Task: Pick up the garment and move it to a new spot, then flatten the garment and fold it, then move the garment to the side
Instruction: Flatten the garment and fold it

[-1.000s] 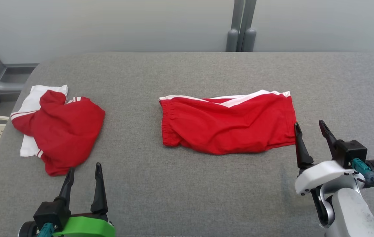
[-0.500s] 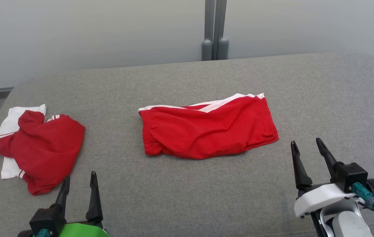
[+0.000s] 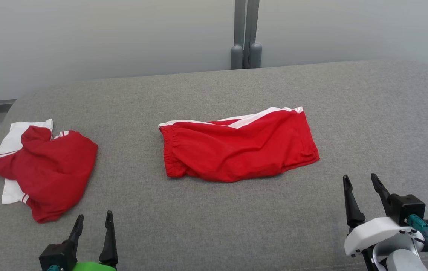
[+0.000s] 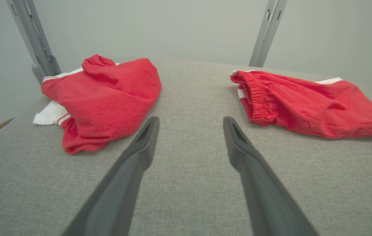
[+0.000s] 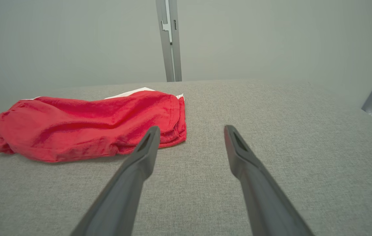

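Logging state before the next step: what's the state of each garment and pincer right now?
red shorts: lying flat in the middle, slightly wrinkled, touched by neither pincer.
red and white garment: crumpled in a heap at the left.
left pincer: open, empty, not touching the heap.
right pincer: open, empty, short of the shorts' right edge.

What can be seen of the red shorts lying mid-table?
The red shorts look like soft jersey, with a gathered elastic waistband at the robot's left end and white stripes along the far edge. They lie flat, apparently folded over, lightly wrinkled, on the grey fabric table, which alone touches them.
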Available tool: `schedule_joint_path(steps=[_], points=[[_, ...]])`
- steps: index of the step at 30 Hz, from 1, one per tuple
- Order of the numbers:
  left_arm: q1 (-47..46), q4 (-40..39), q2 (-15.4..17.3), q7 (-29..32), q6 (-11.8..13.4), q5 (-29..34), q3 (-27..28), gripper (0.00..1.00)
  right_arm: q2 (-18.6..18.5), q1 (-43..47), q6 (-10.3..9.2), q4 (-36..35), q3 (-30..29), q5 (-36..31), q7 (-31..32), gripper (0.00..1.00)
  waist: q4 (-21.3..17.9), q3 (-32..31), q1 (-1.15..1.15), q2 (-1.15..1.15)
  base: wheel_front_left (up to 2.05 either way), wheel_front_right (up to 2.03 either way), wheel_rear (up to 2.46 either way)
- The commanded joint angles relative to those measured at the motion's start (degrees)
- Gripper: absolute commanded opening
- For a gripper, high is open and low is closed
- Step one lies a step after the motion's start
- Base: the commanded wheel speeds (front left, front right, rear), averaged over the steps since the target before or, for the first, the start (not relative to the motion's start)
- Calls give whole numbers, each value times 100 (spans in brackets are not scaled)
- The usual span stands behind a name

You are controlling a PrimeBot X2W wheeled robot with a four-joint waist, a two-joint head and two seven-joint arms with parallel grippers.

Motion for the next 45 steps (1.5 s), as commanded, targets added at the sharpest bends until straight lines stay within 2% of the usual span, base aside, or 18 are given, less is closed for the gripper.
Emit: schedule_joint_path(steps=[1,21,24,27,31,32,36,40,45], points=[[-70,11,37,-47,17,-32,7,100,-8,-65,-8,26,12,64,-1,100,9,-2,0,0,0,0,0],[-50,-29,59,-82,63,-110,-13,100,-12,-295,-8,107,81,359,-16,100,88,27,0,0,0,0,0],[-72,-42,58,-87,33,-114,-47,100,-10,-534,-8,94,77,425,223,100,117,77,0,0,0,0,0],[-99,-73,69,-91,29,-92,-72,100,-9,-917,-8,139,124,511,857,100,145,183,0,0,0,0,0],[-197,-133,86,-96,7,-42,-128,100,-4,-1609,-8,281,95,299,1951,100,213,413,0,0,0,0,0],[-266,-156,93,-89,-3,-34,-151,100,-16,-1995,-8,420,-29,134,2575,100,264,558,0,0,0,0,0],[-464,-218,85,-92,-47,10,-227,100,-11,-2708,-6,708,-492,-278,3556,100,426,859,0,0,0,0,0],[-636,-283,67,-97,-88,68,-314,100,-2,-3250,-6,1013,-935,-624,4187,100,599,1140,0,0,0,0,0],[-817,-294,65,-96,-127,123,-410,100,-14,-3643,-7,1358,-1309,-945,4564,100,804,1446,0,0,0,0,0]])
